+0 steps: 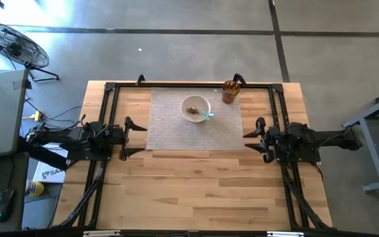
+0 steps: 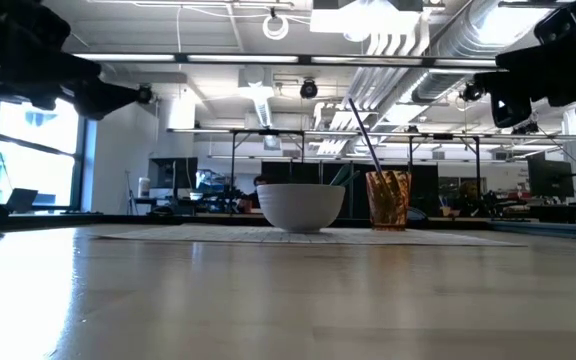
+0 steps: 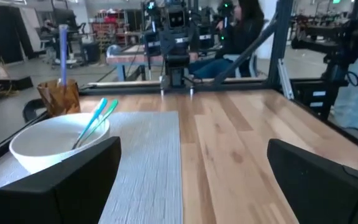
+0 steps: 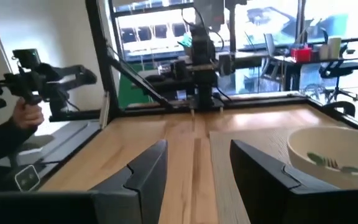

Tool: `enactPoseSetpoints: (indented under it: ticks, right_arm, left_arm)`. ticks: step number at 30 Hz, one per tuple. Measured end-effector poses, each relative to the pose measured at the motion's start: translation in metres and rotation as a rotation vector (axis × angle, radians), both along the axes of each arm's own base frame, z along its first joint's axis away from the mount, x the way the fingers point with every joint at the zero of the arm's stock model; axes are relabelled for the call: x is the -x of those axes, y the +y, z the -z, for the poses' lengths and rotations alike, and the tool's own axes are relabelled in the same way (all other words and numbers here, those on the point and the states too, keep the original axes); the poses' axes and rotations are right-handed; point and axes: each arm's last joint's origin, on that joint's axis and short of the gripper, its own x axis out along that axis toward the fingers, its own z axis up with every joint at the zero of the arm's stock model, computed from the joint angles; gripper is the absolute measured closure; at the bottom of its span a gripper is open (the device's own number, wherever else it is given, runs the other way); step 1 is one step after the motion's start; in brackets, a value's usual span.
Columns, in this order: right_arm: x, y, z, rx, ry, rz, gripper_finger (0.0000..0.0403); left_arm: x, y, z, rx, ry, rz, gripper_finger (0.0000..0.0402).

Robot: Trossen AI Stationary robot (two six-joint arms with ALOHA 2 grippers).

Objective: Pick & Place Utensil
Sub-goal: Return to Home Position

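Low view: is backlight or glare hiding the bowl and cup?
Low view: ceiling lights and side windows backlight the scene, yet the white bowl and brown cup read clearly; the tabletop shows a sheen. High view: even light, left gripper and right gripper open beside the gray mat. Right wrist view: far windows glare.

On the wooden table (image 1: 196, 191) lies a gray mat (image 1: 166, 135), toward its far edge.

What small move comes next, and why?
Probably just settle at home: a blue fork lies in the white bowl, the purple straw stands in the brown cup, and the left end effector and right end effector hang open beside the gray mat.
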Motion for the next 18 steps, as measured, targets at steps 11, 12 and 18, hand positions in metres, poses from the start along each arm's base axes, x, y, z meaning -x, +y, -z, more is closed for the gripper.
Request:
enactPoseSetpoints:
  ticks: [11,12,18]
  right_arm:
    - [-0.0002,0.0000,0.0052,0.000,0.054,0.001,0.0235]
    - [-0.0002,0.0000,0.0052,0.000,0.054,0.001,0.0235]
    - [-0.0002,0.0000,0.0054,-0.001,0.057,0.000,0.0234]
  left_arm:
    - [-0.0033,-0.0011,0.0052,0.040,0.060,0.031,0.0002]
    - [-0.0036,-0.0012,0.0057,0.042,0.065,0.031,0.0002]
    - [-0.0038,-0.0012,0.0060,0.085,0.067,0.030,0.0002]
